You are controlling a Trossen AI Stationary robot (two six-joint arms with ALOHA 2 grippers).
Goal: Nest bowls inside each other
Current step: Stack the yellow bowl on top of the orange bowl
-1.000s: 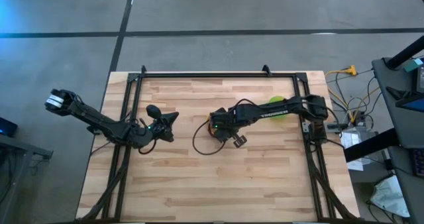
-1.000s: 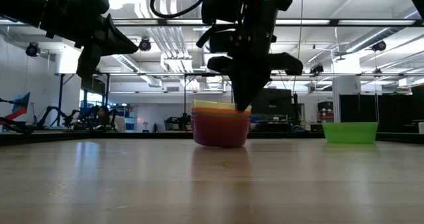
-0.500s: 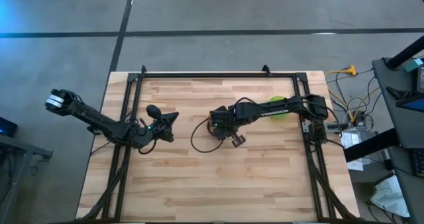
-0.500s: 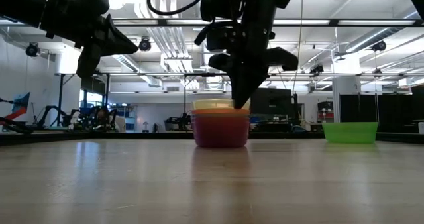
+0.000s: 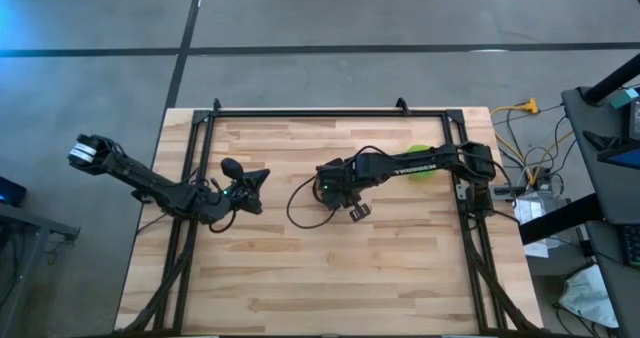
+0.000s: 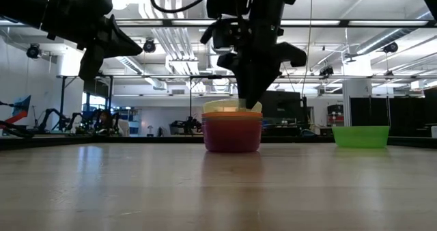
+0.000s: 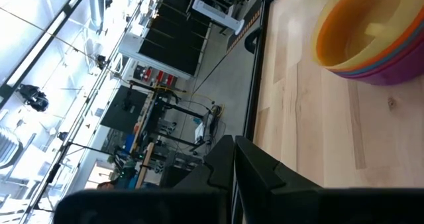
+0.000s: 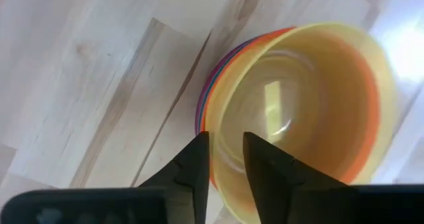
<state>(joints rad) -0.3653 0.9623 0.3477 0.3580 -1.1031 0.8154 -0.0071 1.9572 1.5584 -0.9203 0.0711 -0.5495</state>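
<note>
Right gripper: jaws opening around the yellow bowl's rim, seating it in the stack. Next, you fetch the green bowl. Left gripper: jaws shut, idle above the desk.

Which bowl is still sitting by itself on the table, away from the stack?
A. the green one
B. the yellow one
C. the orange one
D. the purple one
A: the green bowl stands alone on the table, apart from the stack, where the right gripper opens around the yellow bowl's rim; the left gripper waits aside.
</note>
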